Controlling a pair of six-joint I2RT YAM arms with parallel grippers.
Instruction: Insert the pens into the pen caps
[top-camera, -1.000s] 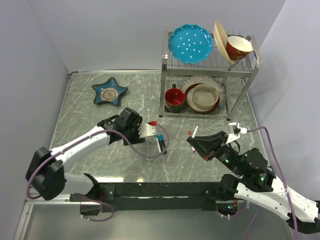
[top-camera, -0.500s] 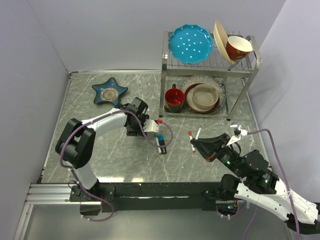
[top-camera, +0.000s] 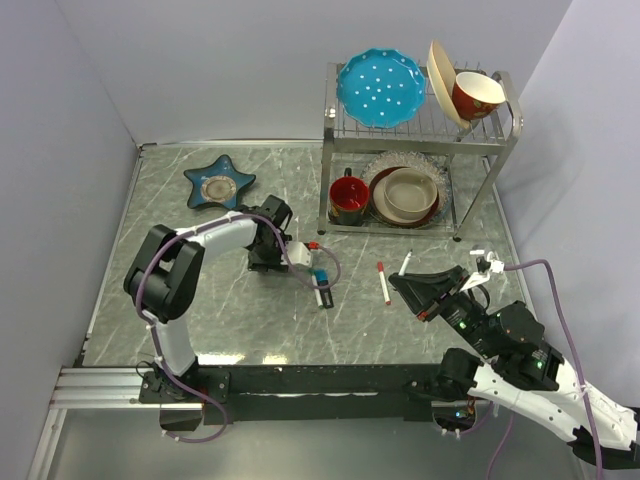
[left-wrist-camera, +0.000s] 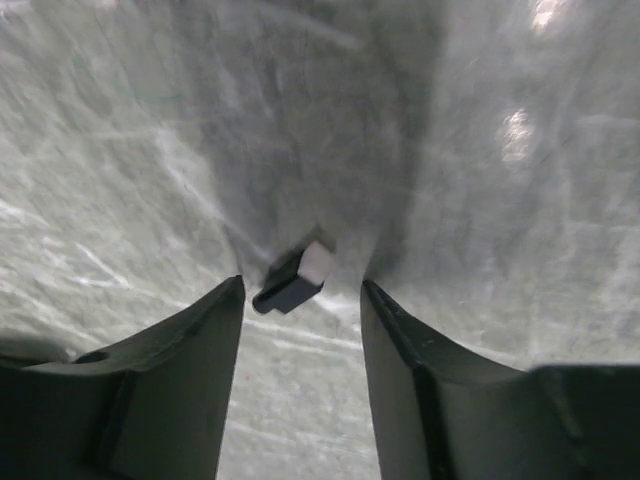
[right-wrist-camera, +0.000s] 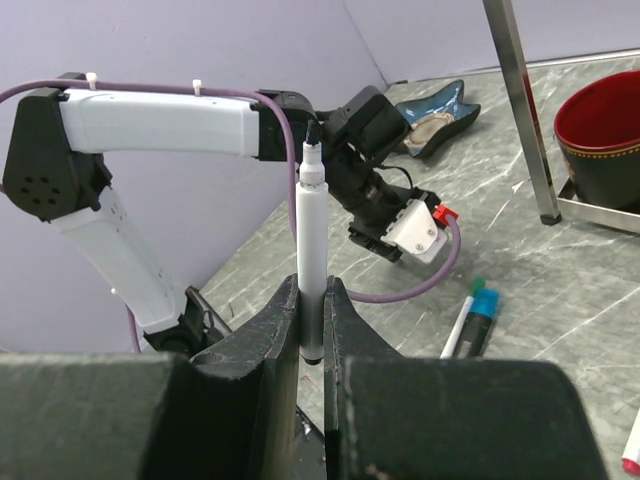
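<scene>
Grey marbled surface carries the loose pieces: a black marker with a blue end lies near the middle, just beside a thin white pen with a teal tip, and a red-tipped pen lies apart to their right. The left gripper hangs low with its jaws apart on either side of a small black cap, which rests on the surface touching neither finger. The right gripper is clamped on an upright white pen, dark tip uppermost
</scene>
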